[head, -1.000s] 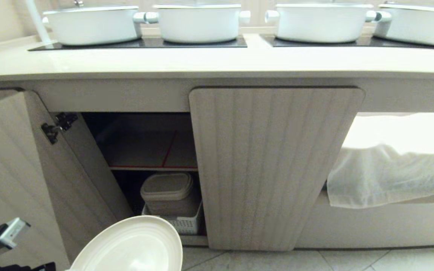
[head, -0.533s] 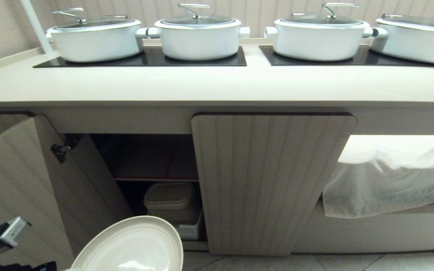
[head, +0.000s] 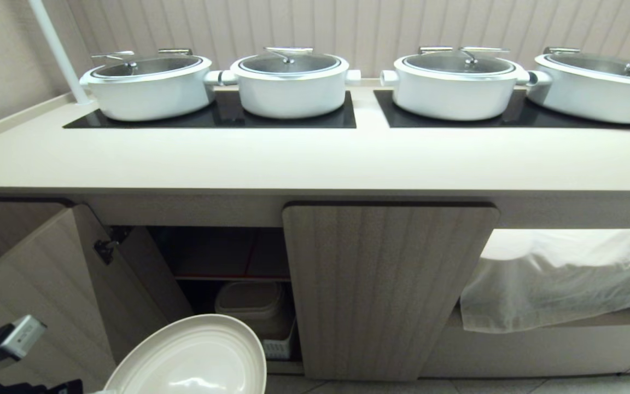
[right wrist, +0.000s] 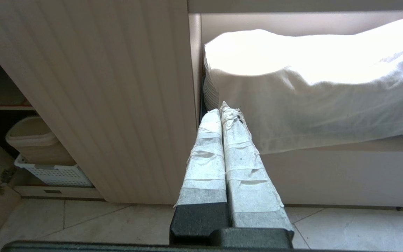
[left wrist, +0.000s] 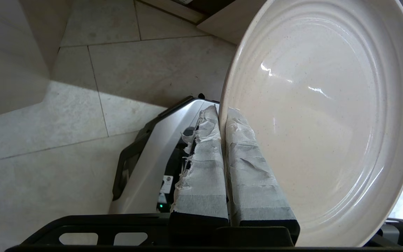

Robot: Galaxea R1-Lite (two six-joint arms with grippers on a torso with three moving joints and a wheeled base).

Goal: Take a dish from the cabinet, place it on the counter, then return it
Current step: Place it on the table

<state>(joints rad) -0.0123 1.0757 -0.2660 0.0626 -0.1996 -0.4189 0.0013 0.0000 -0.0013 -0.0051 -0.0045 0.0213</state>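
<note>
Now, in the head view, the plain off-white round plate with a low raised rim sits at the 7 o'clock corner of the picture, out of the cabinet and low down near the floor. The long smooth cream-white bench with black panels lies up at 12 o'clock from the plate, well apart and higher. So I think the plate must go up and forward to land on the bare strip in front of the four white pots with glass lids. The low beige cabinet with fluted doors has its left door swung open, and a beige tub sits inside on the bottom.

In the left wrist view, the left end effector is clamped on the plate's rim, one taped finger on each face. The plate reaches away past the fingertips, tilted on edge. It looks smooth, a bit shiny, with faint rings.

In the right wrist view, the right end effector has its fingers pressed together on nothing, near the white cloth. The left arm is the one with the plate.
</note>
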